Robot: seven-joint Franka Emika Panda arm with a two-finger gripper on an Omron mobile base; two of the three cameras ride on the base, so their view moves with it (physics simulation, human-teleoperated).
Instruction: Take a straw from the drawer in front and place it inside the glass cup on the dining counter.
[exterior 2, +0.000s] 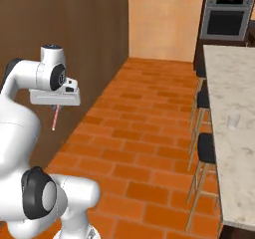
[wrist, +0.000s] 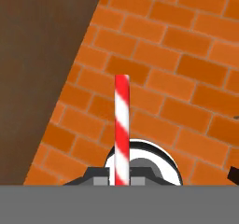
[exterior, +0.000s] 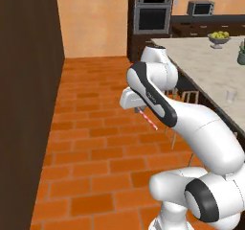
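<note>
My gripper (exterior 2: 57, 105) is shut on the red-and-white striped straw (exterior 2: 55, 117), which hangs down from the fingers over the brick floor. In the hand view the straw (wrist: 122, 127) stands straight out between the fingertips (wrist: 99, 177). From the left base view the straw (exterior: 149, 119) pokes out below the hand (exterior: 138, 108), clear of my forearm. The clear glass cup (exterior: 231, 96) stands upright on the beige marbled dining counter (exterior: 201, 61), far to the gripper's right; the right base view shows the cup (exterior 2: 232, 121) near the counter's (exterior 2: 234, 163) left edge. The drawer is out of view.
A tall dark wood panel (exterior 2: 64, 29) rises close on the left of the arm. Black bar stools (exterior 2: 205, 148) line the counter's near side. A fruit bowl (exterior: 219, 39) sits farther along the counter, and an oven (exterior: 152, 16) stands at the back. Orange brick floor (exterior: 95, 143) lies between.
</note>
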